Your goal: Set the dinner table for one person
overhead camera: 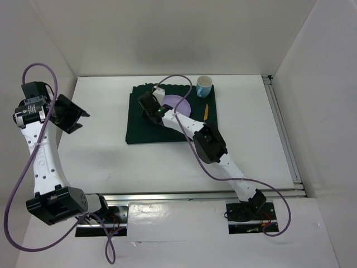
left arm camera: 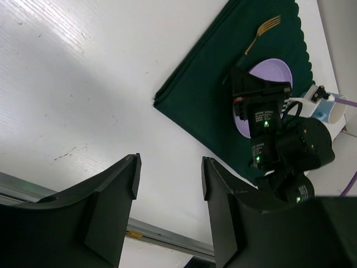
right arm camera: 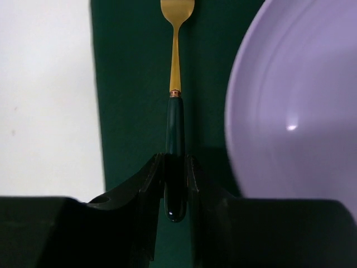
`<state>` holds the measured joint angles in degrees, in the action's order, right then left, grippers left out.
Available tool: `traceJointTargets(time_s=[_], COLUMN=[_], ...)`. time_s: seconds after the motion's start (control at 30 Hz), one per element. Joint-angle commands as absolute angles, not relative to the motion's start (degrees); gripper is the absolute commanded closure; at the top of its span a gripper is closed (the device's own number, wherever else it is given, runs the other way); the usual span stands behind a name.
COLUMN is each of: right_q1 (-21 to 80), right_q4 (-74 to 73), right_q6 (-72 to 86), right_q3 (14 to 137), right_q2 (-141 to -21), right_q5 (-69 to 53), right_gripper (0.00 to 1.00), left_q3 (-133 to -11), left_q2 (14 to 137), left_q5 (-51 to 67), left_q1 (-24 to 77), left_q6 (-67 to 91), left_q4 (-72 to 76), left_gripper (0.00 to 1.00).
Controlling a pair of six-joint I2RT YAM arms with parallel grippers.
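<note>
The white dinner table (overhead camera: 100,151) carries a dark green cloth (overhead camera: 139,131) with a purple plate (overhead camera: 181,103) on it. My right gripper (right arm camera: 175,164) is shut on the dark handle of a gold fork (right arm camera: 175,67). The fork points away from me, just left of the plate (right arm camera: 295,111) and low over the cloth (right arm camera: 128,84). In the top view the right gripper (overhead camera: 146,109) is over the cloth's left part. My left gripper (left arm camera: 170,167) is open and empty, held above the table's left side (overhead camera: 78,114). The fork (left arm camera: 262,32) also shows in the left wrist view.
A light blue and white cup (overhead camera: 204,86) stands at the cloth's far right corner. A thin yellow utensil (overhead camera: 205,112) lies right of the plate. A metal rail (overhead camera: 201,195) runs along the near edge. White walls enclose the table.
</note>
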<state>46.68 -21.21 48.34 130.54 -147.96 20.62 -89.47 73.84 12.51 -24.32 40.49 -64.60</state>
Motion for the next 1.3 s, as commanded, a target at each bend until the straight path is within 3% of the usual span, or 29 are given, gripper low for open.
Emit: traceJointTargets(time_s=[0.0, 0.9, 0.93, 1.03, 1.17, 1.27], right_q1=[45.53, 47.2, 47.2, 47.72, 47.72, 48.86], right_q4=[-18.81, -19.25, -19.25, -19.78, -19.78, -19.78], right_q6=[47.64, 47.81, 47.81, 48.34, 48.34, 48.34], right_q3=[136.14, 128.5, 127.89, 127.36, 126.22, 123.5], right_q2=[-150.46, -147.13, -146.52, -145.99, -143.27, -139.67], right_q5=[20.05, 19.78, 19.78, 19.78, 19.78, 21.08], right_gripper=[1.0, 1.0, 0.93, 0.59, 0.4, 0.35], left_q3=[-88.42, -88.42, -88.42, -88.42, -88.42, -88.42], left_q2=[72.51, 72.51, 72.51, 72.51, 71.98, 71.46], left_q5=[13.1, 14.15, 14.15, 14.15, 14.68, 14.68], left_q1=[-24.08, -24.08, -24.08, -24.08, -24.08, -24.08], left_q6=[39.55, 39.55, 39.55, 39.55, 39.55, 39.55], left_q4=[-62.75, -62.75, -62.75, -62.75, -62.75, -62.75], left_gripper=[0.36, 0.36, 0.36, 0.36, 0.36, 0.36])
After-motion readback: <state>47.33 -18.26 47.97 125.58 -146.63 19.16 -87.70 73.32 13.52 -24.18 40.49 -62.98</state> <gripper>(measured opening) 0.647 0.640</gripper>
